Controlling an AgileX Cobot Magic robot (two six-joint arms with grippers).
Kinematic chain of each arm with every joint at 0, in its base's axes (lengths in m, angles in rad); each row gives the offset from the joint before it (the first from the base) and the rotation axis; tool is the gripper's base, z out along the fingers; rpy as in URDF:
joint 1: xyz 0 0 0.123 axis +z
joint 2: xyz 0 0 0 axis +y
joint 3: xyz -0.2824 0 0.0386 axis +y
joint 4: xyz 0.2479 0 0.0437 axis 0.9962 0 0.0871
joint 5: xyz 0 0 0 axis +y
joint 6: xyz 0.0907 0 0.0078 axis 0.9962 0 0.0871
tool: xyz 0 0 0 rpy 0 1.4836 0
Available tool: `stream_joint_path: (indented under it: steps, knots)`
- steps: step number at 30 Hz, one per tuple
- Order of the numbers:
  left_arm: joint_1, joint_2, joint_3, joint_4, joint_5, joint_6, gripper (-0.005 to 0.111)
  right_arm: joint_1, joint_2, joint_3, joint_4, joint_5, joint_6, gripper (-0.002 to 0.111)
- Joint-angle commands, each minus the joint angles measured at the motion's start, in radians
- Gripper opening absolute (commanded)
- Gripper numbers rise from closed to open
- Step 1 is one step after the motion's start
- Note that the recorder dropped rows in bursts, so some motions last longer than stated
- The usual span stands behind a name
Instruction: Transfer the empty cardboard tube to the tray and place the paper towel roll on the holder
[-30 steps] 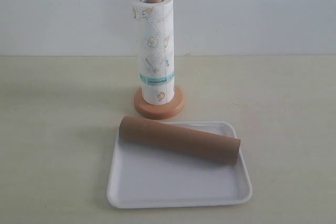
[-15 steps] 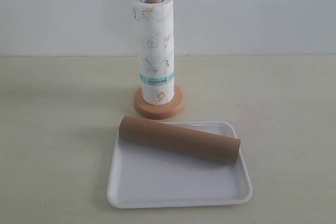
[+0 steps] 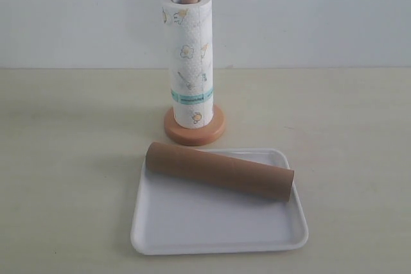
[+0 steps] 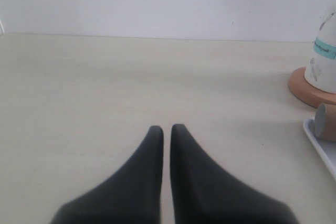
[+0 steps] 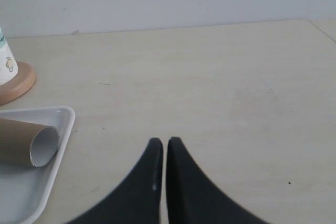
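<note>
A long brown cardboard tube [image 3: 219, 171] lies slanted in a flat white rimmed tray [image 3: 218, 229], its right end at the rim. Behind, a printed white paper towel roll [image 3: 187, 62] stands on a light wooden holder [image 3: 194, 134]. The left gripper [image 4: 166, 129] and right gripper [image 5: 161, 141] are narrow and empty over the open tabletop [image 3: 64, 158].

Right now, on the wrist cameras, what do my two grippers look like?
The left gripper and the right gripper each show two matte black fingers, broad at the base and tapering to rounded tips. No cables, markings or sleeves in view.
</note>
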Motion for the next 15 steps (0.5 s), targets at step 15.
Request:
stream_joint_path:
  steps: [15]
  knots:
    - [-0.006,-0.003,0.004,-0.008,-0.008,0.003,0.005,-0.007,-0.005,-0.001,0.015,-0.016,0.005,0.003]
